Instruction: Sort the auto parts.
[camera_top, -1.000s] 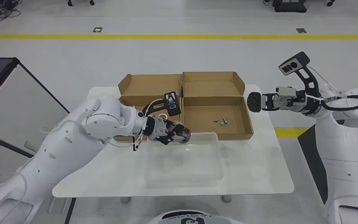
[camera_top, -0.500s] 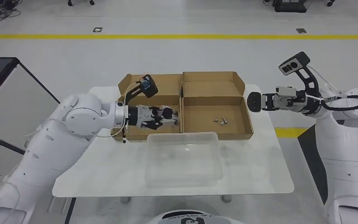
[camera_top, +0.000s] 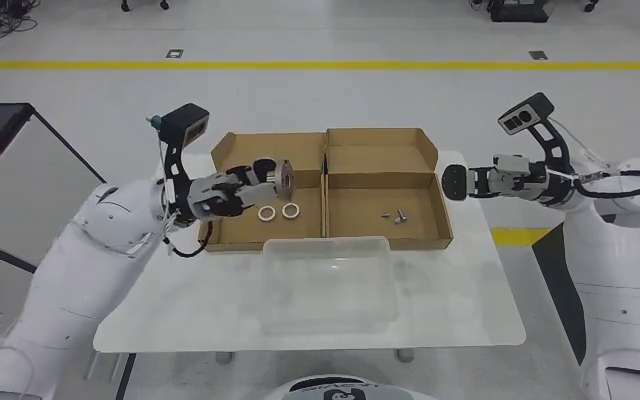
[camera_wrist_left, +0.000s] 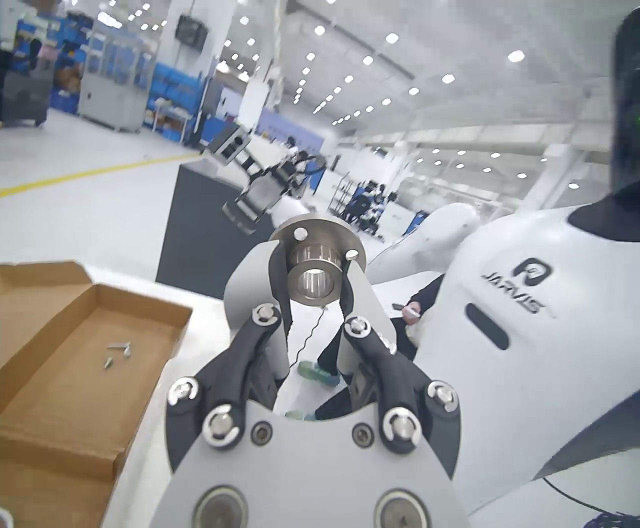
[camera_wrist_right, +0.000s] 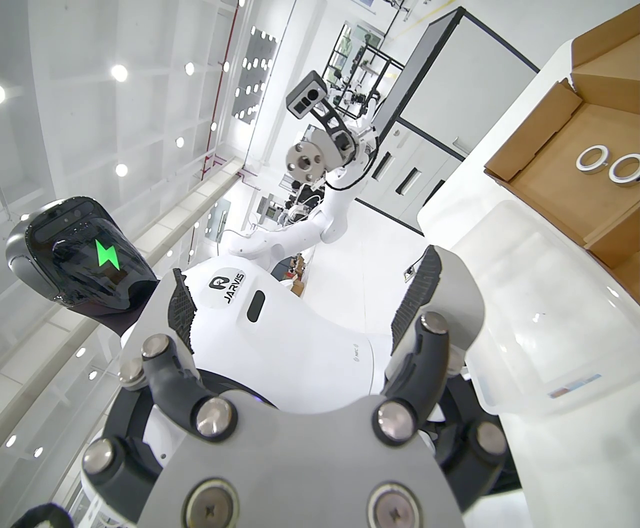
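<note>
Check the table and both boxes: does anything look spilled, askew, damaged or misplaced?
Nothing stands out. Two rings lie flat in the left box, small screws sit together in the right box, and the left gripper holds the flanged part over the left box.

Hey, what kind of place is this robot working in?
Probably a factory or workshop hall: there is a painted yellow floor line beyond the table, rows of ceiling lights overhead, and blue storage racks at the back.
</note>
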